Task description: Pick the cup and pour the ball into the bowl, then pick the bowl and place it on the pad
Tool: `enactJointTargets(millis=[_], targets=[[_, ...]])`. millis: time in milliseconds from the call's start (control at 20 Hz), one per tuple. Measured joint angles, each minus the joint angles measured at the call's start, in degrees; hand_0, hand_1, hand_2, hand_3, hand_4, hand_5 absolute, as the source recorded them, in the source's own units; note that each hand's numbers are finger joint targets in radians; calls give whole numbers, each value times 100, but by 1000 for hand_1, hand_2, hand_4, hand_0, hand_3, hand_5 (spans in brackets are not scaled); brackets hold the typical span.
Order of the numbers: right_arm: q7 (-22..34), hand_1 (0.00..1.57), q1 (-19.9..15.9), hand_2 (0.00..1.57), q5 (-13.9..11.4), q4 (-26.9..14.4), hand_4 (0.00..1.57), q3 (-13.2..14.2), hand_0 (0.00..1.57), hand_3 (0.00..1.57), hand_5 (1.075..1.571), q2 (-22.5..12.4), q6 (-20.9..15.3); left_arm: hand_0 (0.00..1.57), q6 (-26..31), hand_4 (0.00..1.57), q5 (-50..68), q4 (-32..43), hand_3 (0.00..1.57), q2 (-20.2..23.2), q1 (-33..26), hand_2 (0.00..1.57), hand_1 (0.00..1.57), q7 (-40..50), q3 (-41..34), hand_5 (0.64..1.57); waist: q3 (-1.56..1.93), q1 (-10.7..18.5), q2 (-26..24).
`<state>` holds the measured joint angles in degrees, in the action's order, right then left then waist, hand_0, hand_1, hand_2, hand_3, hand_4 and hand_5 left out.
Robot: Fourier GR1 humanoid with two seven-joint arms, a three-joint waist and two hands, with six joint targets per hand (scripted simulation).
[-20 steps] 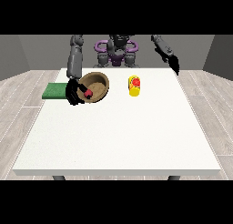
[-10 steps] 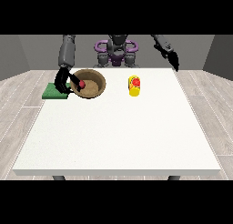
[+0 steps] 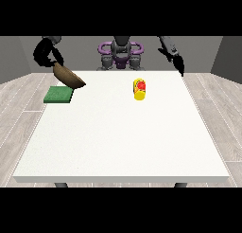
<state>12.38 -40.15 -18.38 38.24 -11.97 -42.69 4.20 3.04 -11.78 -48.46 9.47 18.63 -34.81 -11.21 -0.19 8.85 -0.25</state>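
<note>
The robot hand at the view's left [image 3: 47, 57] grasped the brown bowl [image 3: 69, 77], lifted and steeply tilted above the green pad [image 3: 58, 94] near the white desk [image 3: 118, 137] edge. The yellow cup [image 3: 139, 89] stood mid-desk, something red showing at it. The tilt risked spilling any contents. The robot hand at the view's right [image 3: 178, 64] hung idle; its fingers could not be made out.

White desk [image 3: 118, 132], big, w/ two things lying on it: green pad [image 3: 58, 94] flat near far corner at view's left; yellow cup [image 3: 139, 89] on its side, far-centre, well apart from pad.
</note>
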Motion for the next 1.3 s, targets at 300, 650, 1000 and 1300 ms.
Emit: enactJointTargets(millis=[300, 650, 1000, 1300], targets=[[-528, 1571, 235, 1571, -163, 204, 1571, 193, 1571, 1412, 1558, -229, 27, 0, 110, 0, 334, 139, 0, 556, -99, 0, 0, -429, -506, 701, 13, -412, 339], [-1304, 1571, 402, 1571, -53, -225, 1400, 915, 1571, 1571, 1562, -421, -815, 0, 620, 877, 883, 193, 0, 1165, -4, 0, 0, -1264, -1068, 1175, 3, -306, 1374], [-2072, 1571, 430, 1571, 501, -950, 877, 1836, 1571, 1172, 1407, -408, -1348, 0, 1047, 877, 1386, -186, 0, 1613, 115, 0, 0, -1269, -1443, 1191, -30, -216, 2113], [-2158, 1264, 254, 1263, 1297, -1411, 200, 2590, 1264, 911, 1389, -98, -1032, 0, 1102, 863, 1600, -448, 0, 1676, -49, 0, 0, -1230, -1586, 1179, 16, -244, 2317]])
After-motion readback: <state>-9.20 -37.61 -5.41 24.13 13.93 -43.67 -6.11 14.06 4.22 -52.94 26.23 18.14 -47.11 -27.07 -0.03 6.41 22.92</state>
